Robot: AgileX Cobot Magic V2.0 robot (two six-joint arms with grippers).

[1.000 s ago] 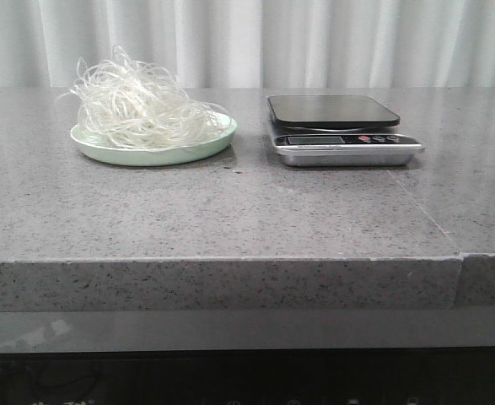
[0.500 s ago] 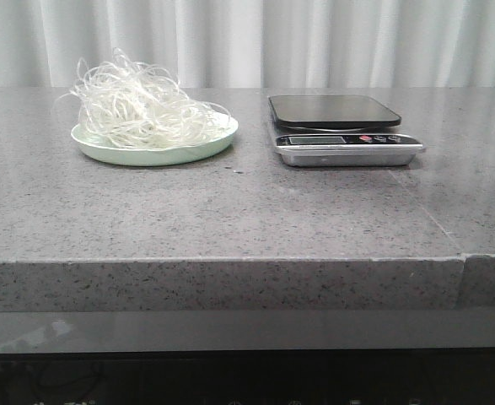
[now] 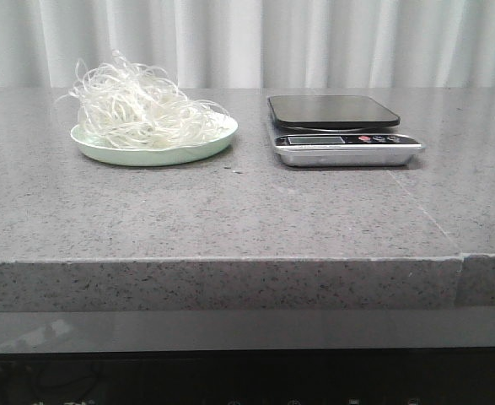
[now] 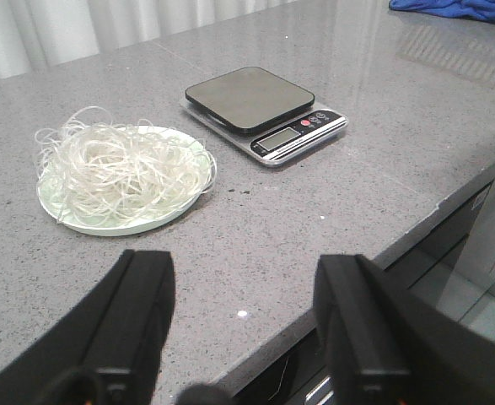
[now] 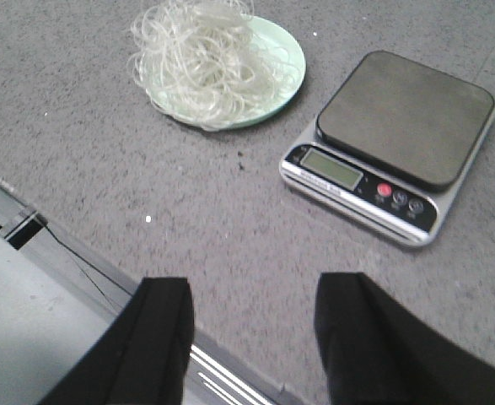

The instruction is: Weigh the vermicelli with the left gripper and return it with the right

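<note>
The left end effector [image 4: 243,325] is spread wide w/ nothing in it. It hangs over the near edge of the grey speckled stone tabletop [image 3: 230,211], well short of the food. The right end effector [image 5: 251,342] is spread too & empty, also back by the tabletop edge. Neither one shows in the front view.

The vermicelli [image 3: 137,108], a loose fluffy tangle of thin see-through whitish noodle strands, sits piled on a round pale green plate [image 3: 198,148]. The plate is on the left side of the tabletop. Just beside it, to the right, is a silver kitchen scale w/ a flat black top [image 3: 333,110]. Nothing is on the scale, so the weighing has not begun.

The noodles look v. light. They look thin & springy, and prob. snap if squeezed hard. Strands stick out all over & a few loop past the plate rim, so some could catch or fall off on the way. I think the best spot to grab is the thick middle of the pile, from above, so lots of strands get pinched at once. A grab at the edge would prob. pull out only a few.
</note>
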